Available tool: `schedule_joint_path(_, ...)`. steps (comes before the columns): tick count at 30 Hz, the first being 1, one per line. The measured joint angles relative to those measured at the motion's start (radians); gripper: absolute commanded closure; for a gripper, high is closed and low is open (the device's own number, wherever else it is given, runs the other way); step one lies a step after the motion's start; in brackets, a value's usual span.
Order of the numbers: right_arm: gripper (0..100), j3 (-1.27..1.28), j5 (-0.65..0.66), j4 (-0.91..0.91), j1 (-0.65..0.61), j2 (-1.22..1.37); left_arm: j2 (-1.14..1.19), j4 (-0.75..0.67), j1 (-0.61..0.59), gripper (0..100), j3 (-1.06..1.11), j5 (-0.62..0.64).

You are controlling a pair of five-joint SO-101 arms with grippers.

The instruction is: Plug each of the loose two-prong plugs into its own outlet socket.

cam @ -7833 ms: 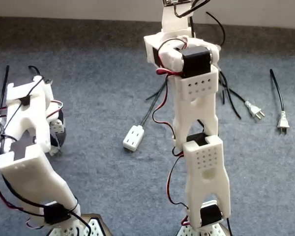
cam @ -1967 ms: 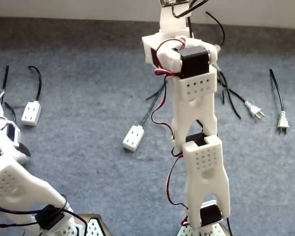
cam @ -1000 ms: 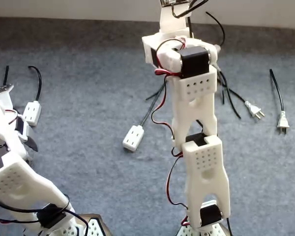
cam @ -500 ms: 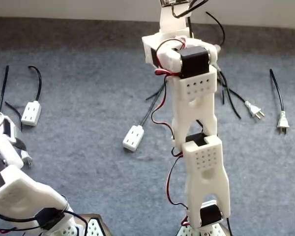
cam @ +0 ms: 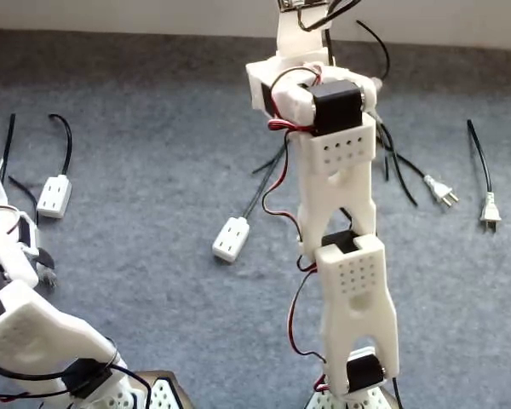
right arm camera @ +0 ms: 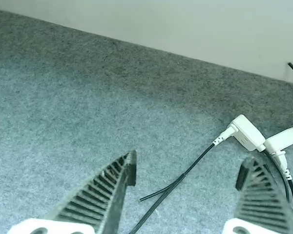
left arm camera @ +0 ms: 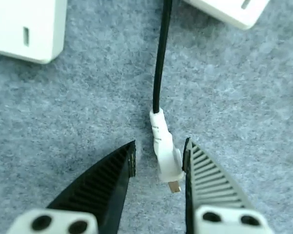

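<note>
**Left pincer straddles a plug, not yet closed**

On the grey carpet [cam: 153, 153] the right arm [cam: 336, 170] stretches far up the middle of the table. The right gripper [right arm camera: 188, 163] is spread wide above the carpet and holds nothing. The left arm [cam: 25, 332] is folded low at the table's left edge. The left gripper [left arm camera: 159, 145] is also spread, with a finger on either side of a white two-prong plug [left arm camera: 165, 151].

An outlet socket [cam: 54, 195] lies just beyond that gripper, and a second outlet socket [cam: 231, 239] sits mid-table. The inner plug [cam: 445, 195] and the outer plug [cam: 490, 210] lie well off to the right, nearer the right arm.

The straddled plug lies lengthwise in the gap. Its prongs [left arm camera: 173, 186] point back toward the wrist and its black cord [left arm camera: 160, 58] runs away. It sits close against one finger and apart from the other. Closing should catch its sides, though it may skew first.
</note>
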Motion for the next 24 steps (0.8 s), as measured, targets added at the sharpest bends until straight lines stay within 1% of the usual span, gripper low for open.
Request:
schedule_joint_path(10,67.4,0.000,0.000,0.000,-0.009,0.000,0.000,-0.023,0.000,82,0.051,0.002)
schedule_joint_path(14,67.4,0.000,0.000,0.000,-0.009,0.000,0.000,-0.075,0.000,82,0.097,0.075)
schedule_joint_path(17,67.4,0.000,0.000,0.000,-0.011,0.000,-0.002,-0.087,0.000,82,0.110,0.098)
schedule_joint_path(19,67.4,0.000,0.000,0.000,-0.012,0.000,-0.002,-0.091,0.002,86,0.110,0.101)
schedule_joint_path(24,67.4,0.000,0.000,0.000,-0.014,0.000,-0.003,-0.089,0.012,100,0.112,0.103)
